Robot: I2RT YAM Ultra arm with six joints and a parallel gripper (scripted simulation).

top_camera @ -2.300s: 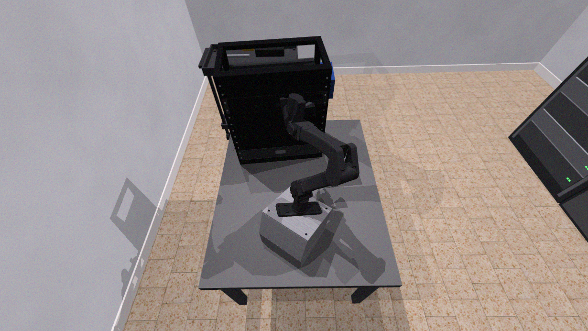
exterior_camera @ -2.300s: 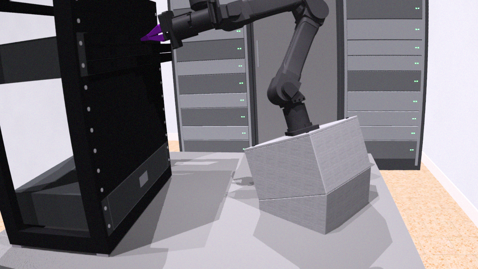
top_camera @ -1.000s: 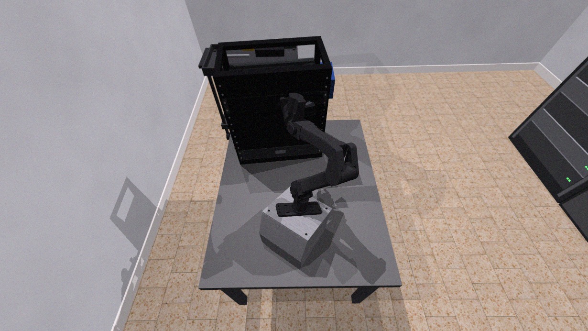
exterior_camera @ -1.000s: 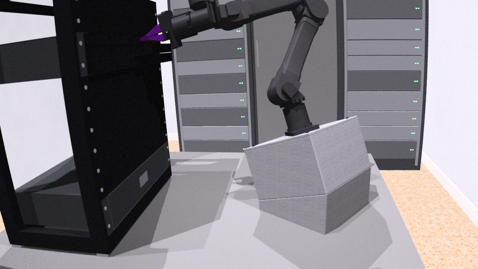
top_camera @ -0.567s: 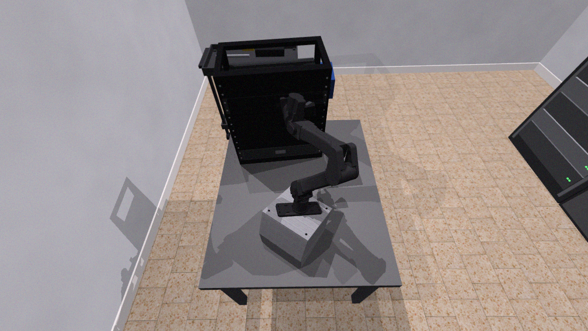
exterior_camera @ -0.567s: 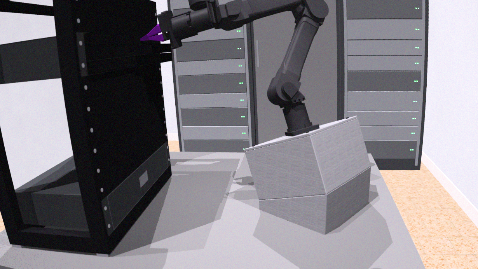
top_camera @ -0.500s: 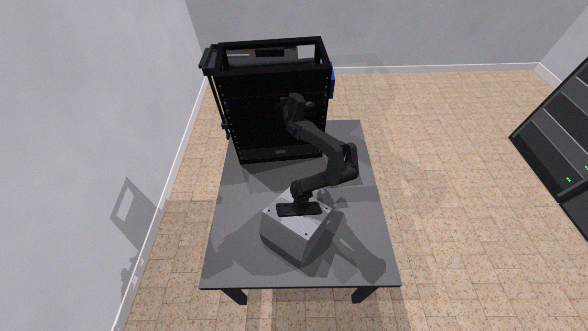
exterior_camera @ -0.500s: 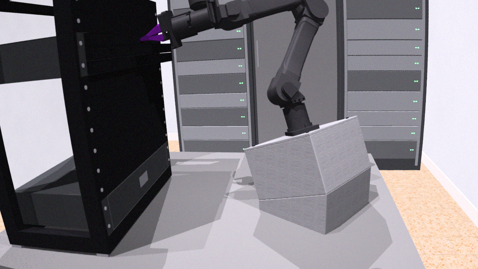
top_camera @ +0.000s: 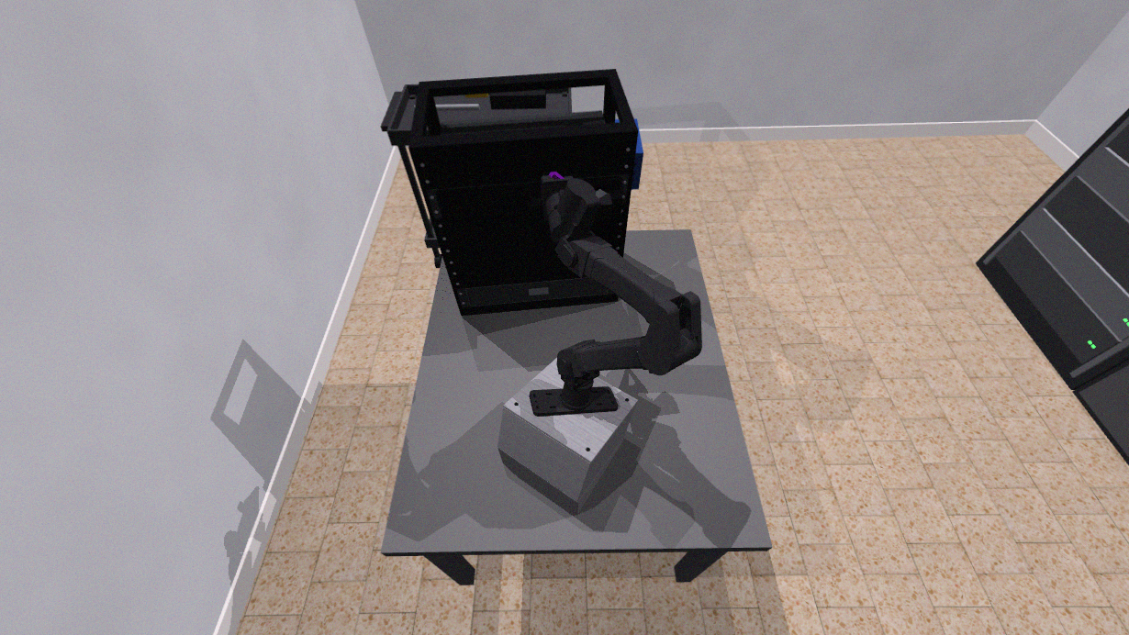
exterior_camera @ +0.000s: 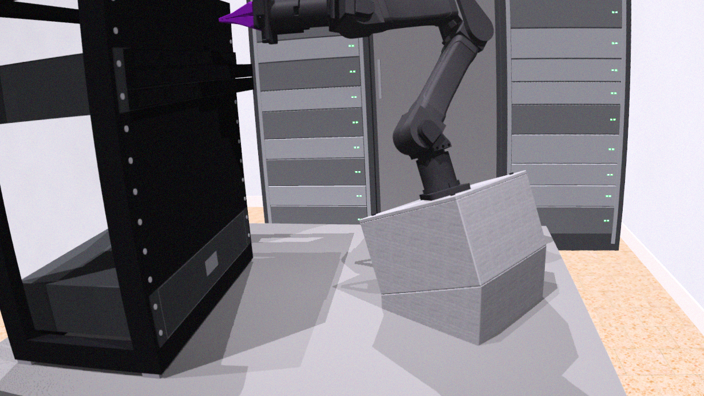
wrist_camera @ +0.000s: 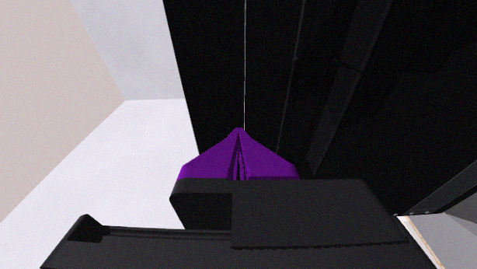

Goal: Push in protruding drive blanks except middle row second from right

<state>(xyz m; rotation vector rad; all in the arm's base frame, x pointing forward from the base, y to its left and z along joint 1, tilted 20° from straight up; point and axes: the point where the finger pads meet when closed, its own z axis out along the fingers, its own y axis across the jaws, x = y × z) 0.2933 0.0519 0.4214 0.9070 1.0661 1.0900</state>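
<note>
The black rack (top_camera: 520, 136) (exterior_camera: 110, 147) (wrist_camera: 217, 58) stands upright on the table. Its front is very dark. The drive blanks show only as faint edges right of the fingertips in the wrist view, so I cannot tell the rows or which blanks stick out. My gripper (top_camera: 554, 175) (exterior_camera: 220, 20) (wrist_camera: 238, 134) is shut and empty, its purple fingertips together. It points nearly level at the upper front of the rack, right of the middle in the top view, and appears higher than the drive bay (exterior_camera: 172, 76). Whether the tips touch the rack is unclear.
The grey table (top_camera: 441, 505) (exterior_camera: 339, 344) carries the rack and the arm's pale block base (top_camera: 544, 465) (exterior_camera: 428, 261). A lighter panel (top_camera: 489, 298) (exterior_camera: 184, 280) spans the rack's foot. A blue box (top_camera: 636, 158) shows beside the rack's right side. Server cabinets stand beyond the table.
</note>
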